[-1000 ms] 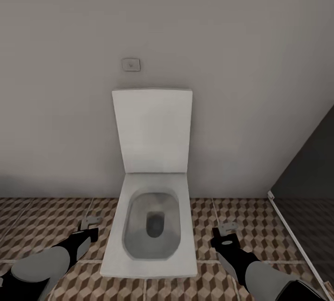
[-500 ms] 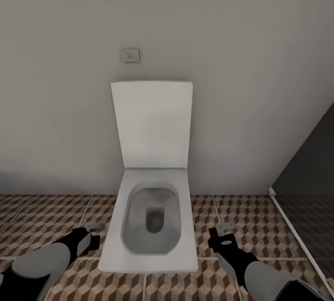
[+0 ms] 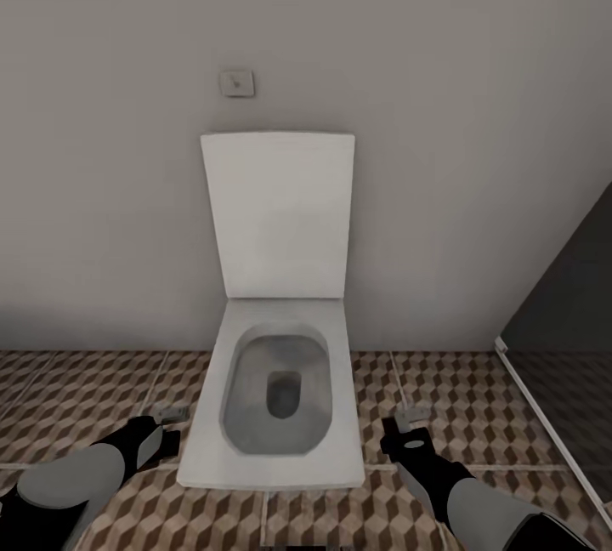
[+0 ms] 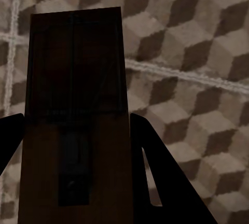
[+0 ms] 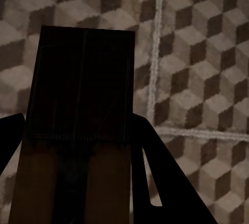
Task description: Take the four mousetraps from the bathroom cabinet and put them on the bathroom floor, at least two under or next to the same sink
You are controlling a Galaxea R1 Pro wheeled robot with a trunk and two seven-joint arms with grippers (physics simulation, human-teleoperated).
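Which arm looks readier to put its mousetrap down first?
Neither clearly: left gripper and right gripper each clamp a mousetrap above tiled floor, either side of the toilet.

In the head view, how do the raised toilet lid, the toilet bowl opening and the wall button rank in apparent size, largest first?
1. Raised toilet lid
2. Toilet bowl opening, though it sits nearer the camera
3. Wall button, clearly the smallest
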